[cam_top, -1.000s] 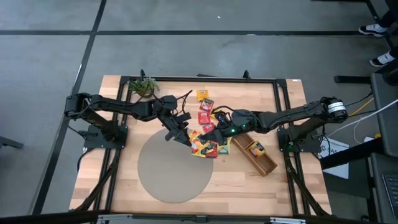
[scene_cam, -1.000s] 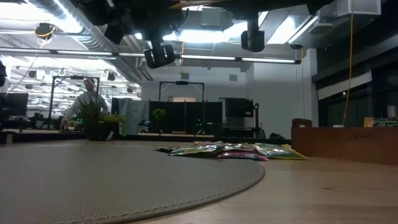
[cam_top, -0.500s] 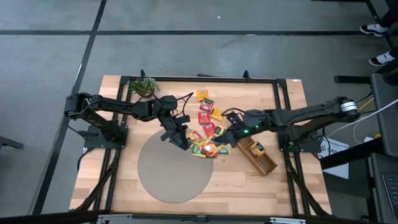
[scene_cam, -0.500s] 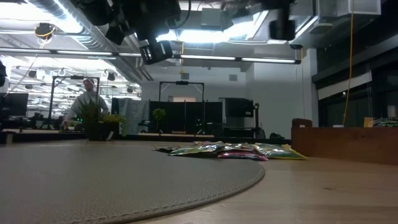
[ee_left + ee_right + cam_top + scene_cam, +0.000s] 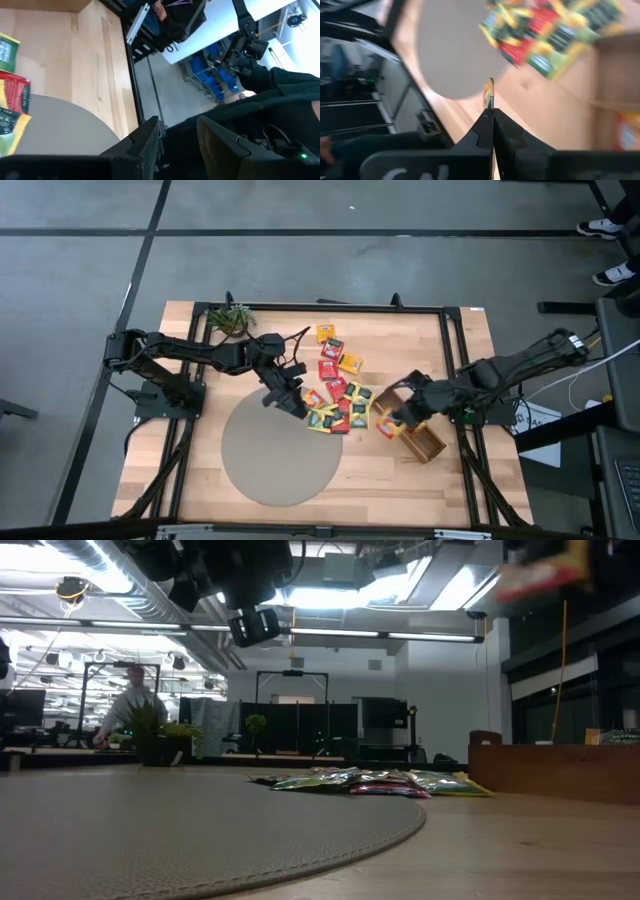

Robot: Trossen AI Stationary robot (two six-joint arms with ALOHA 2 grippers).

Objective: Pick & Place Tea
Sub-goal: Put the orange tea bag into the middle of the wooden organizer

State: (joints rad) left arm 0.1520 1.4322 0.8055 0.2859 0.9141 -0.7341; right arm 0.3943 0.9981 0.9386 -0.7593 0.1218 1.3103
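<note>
At the right of centre in the high view, the right gripper [image 5: 392, 420] hangs over the upper end of the wooden tray [image 5: 428, 446], its fingers pinched tight on a single tea sachet [image 5: 490, 93], which the right wrist view shows edge-on, a thin yellow-and-red sliver standing out from between the dark fingertips. In the low view that sachet is a red and yellow smear at the upper right corner of the frame, high above the table [image 5: 400, 480].

The rest of the tea sachets [image 5: 337, 402] lie in a loose scatter at the middle of the high view, red, yellow-orange and green ones running from the upper centre down to the edge of the round grey mat [image 5: 270, 460], some overlapping; one orange sachet [image 5: 410, 423] lies inside the tray. In the low view the pile shows as a flat heap at mid-frame, with the tray's wall to its right.

The left gripper [image 5: 290, 402] is just left of the pile, above the mat's upper right edge; its fingers [image 5: 150, 145] stand parted in the left wrist view with nothing between them.

A potted plant [image 5: 231, 319] sits at the table's upper left corner.
</note>
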